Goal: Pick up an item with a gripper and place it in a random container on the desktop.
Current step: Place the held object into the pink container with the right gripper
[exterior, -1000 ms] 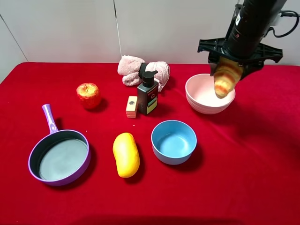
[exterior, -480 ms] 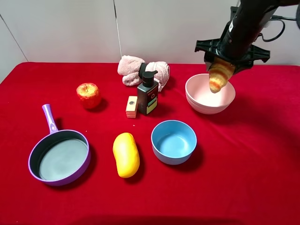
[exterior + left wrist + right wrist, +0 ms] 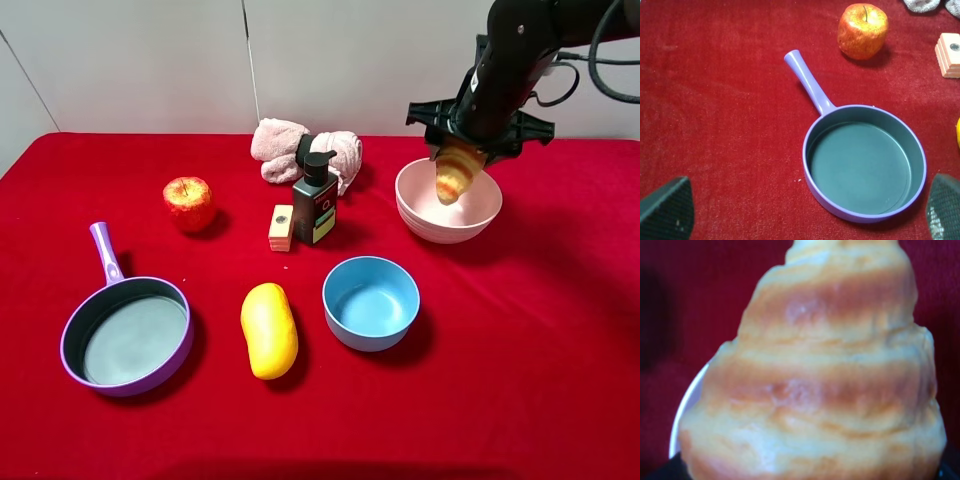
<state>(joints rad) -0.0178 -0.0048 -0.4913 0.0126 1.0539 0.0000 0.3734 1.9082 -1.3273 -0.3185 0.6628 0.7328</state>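
The golden-brown striped croissant (image 3: 456, 172) hangs end-down from my right gripper (image 3: 466, 146), which is shut on it just above the pale pink bowl (image 3: 478, 218) at the back right of the red cloth desktop (image 3: 540, 340). Its lower tip is inside the bowl, below its rim. In the right wrist view the croissant (image 3: 825, 375) fills the frame, with a sliver of the bowl's rim (image 3: 686, 405) behind it. My left gripper is out of the exterior high view; in the left wrist view its fingertips (image 3: 667, 210) stand wide apart and empty over the purple pan (image 3: 865, 162).
A blue bowl (image 3: 371, 302) and a yellow mango (image 3: 268, 329) sit at the front middle. The purple pan (image 3: 128, 330) is front left, a red apple (image 3: 189, 203) behind it. A wooden block (image 3: 281, 227), black pump bottle (image 3: 315, 201) and pink towel (image 3: 300, 150) stand mid-back.
My right gripper has moved left and down with the croissant, from above the bowl's right edge to over its middle. The left arm has not moved.
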